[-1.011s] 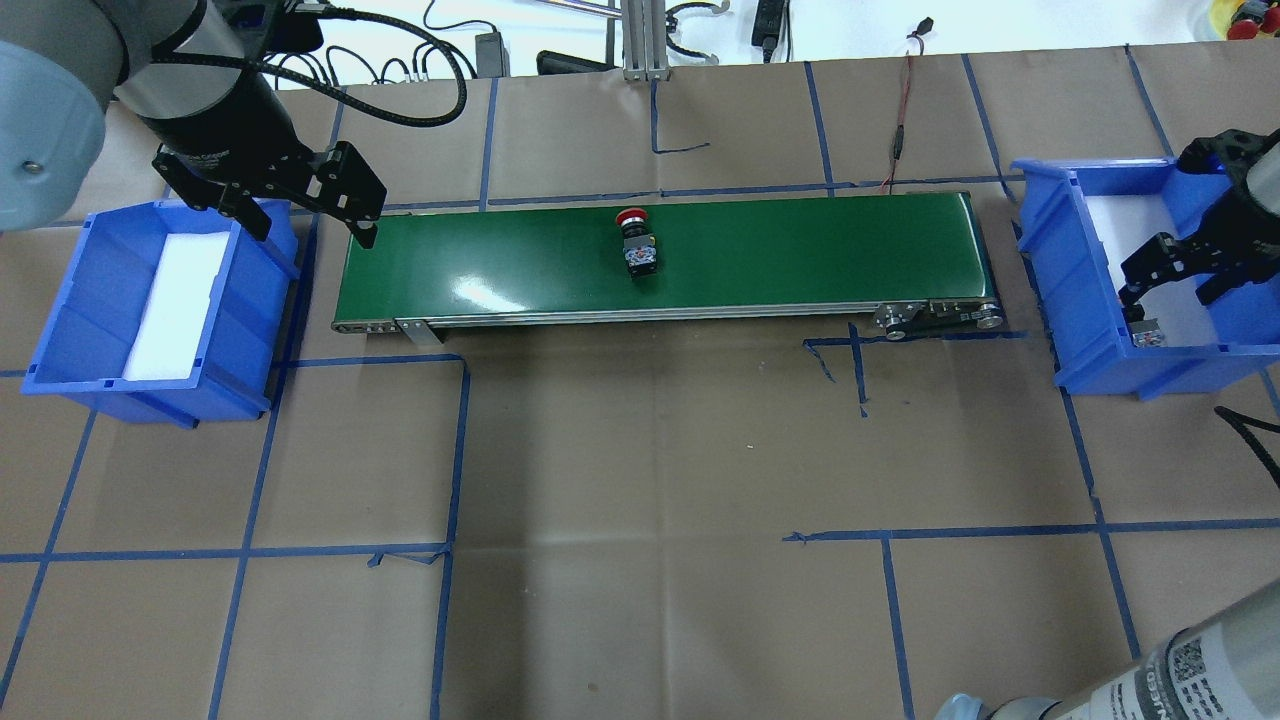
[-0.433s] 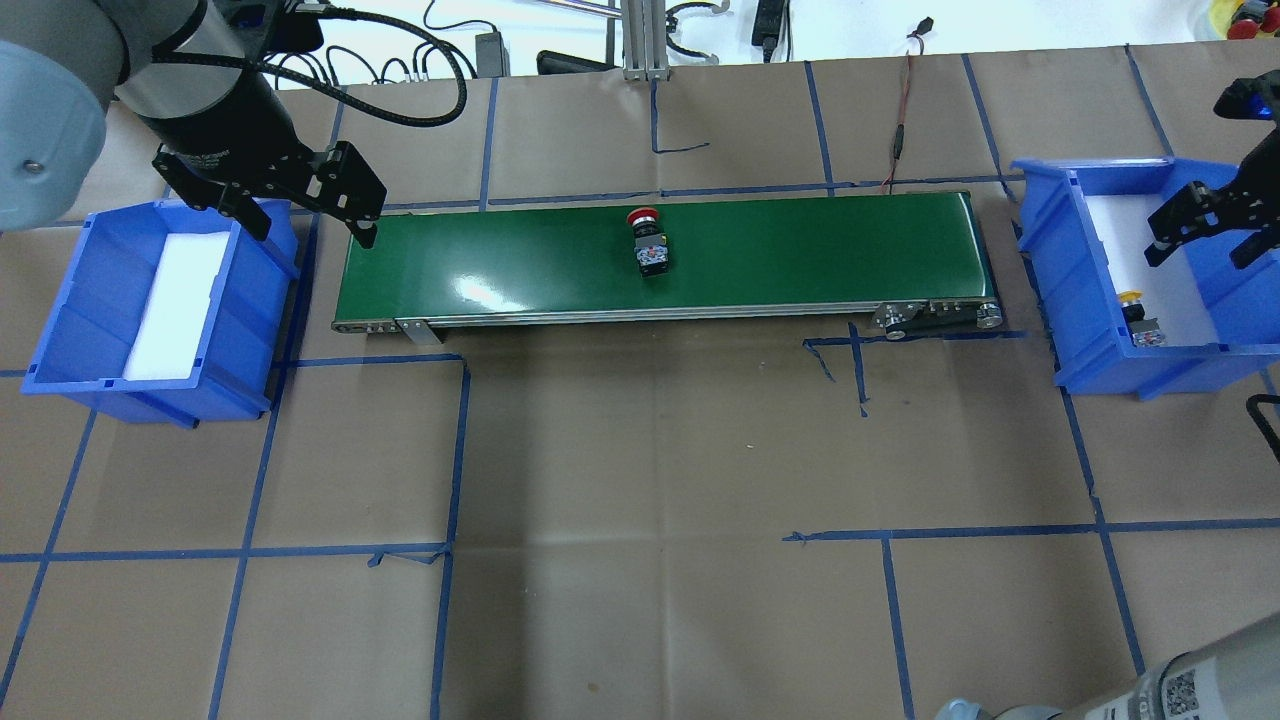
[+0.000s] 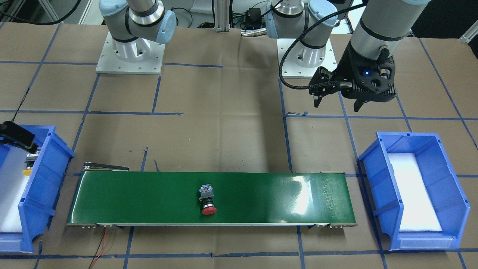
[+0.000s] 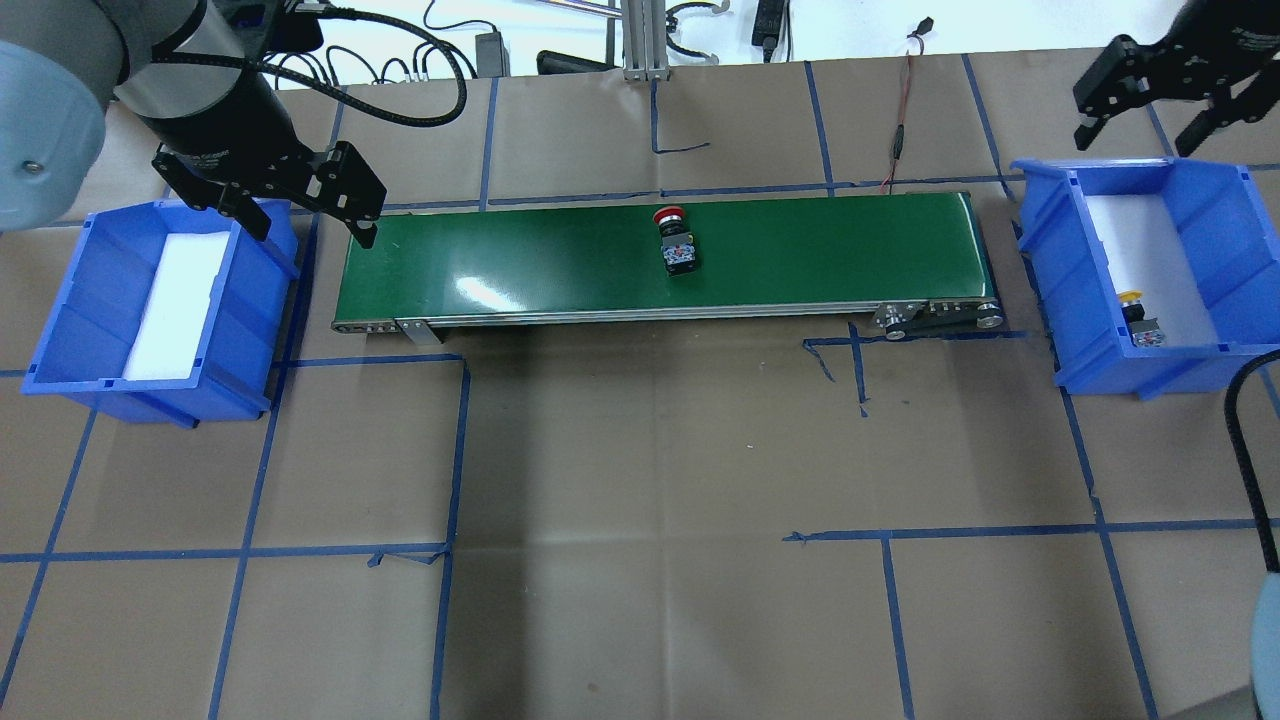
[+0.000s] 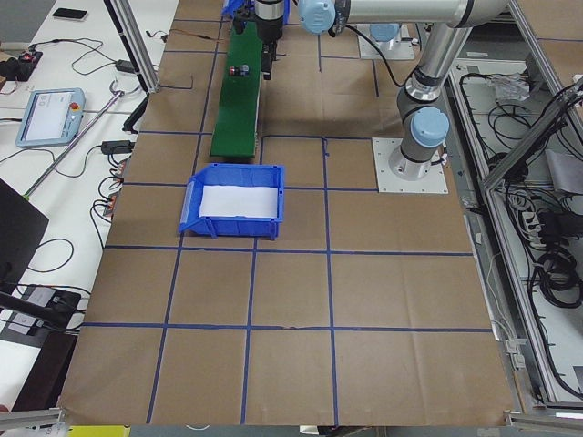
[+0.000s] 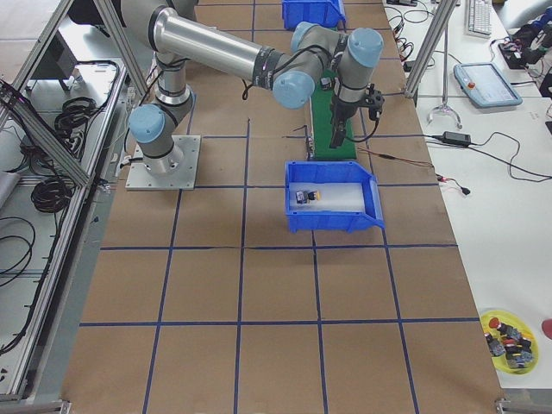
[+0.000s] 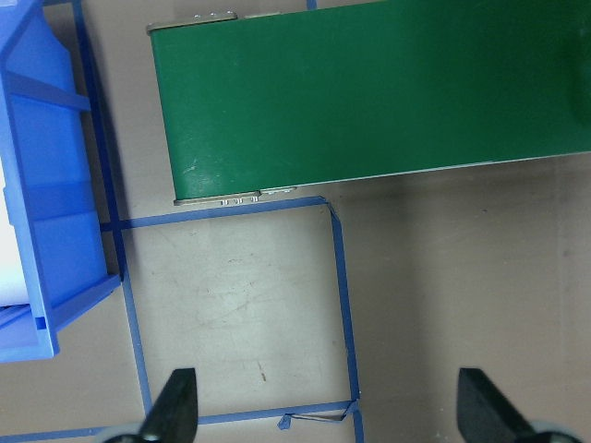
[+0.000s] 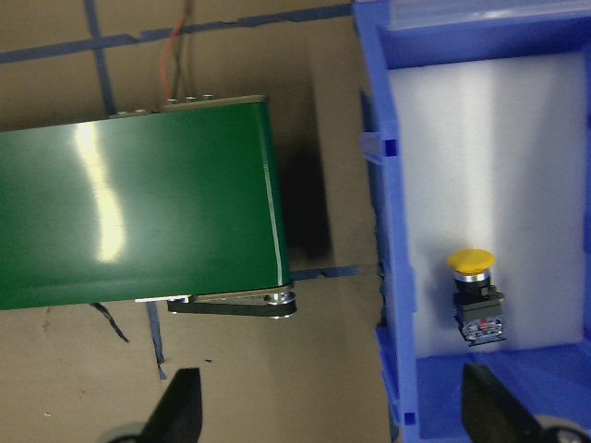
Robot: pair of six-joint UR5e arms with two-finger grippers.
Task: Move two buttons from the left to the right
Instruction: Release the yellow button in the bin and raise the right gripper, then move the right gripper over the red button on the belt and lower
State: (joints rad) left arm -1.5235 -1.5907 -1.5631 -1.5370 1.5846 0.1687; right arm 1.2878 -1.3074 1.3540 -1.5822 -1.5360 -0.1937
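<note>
A robotics lab is indicated: a left arm (image 3: 381,26) and right arm (image 3: 143,15) are bolted to a taped, paper-covered table (image 4: 640,450), flanked by a teach pendant (image 5: 47,116), cables (image 5: 537,264) and aluminium framing (image 5: 130,45).

Red-capped button (image 4: 678,248) is found lying near mid-length on the green belt (image 4: 520,262); bare belt is seen on both sides of it, with open air above. Yellow-capped button (image 4: 1138,322) is walled in by the right bin (image 4: 1238,235), close to the robot-side end wall. The bin's top is open and bare white pad (image 4: 1130,235) is seen toward the far end. Right gripper (image 4: 1136,135) is held high above this bin, fingers spread. Left gripper (image 4: 313,232), likewise spread, is held above the table on the robot side of the belt, near its left end.
</note>
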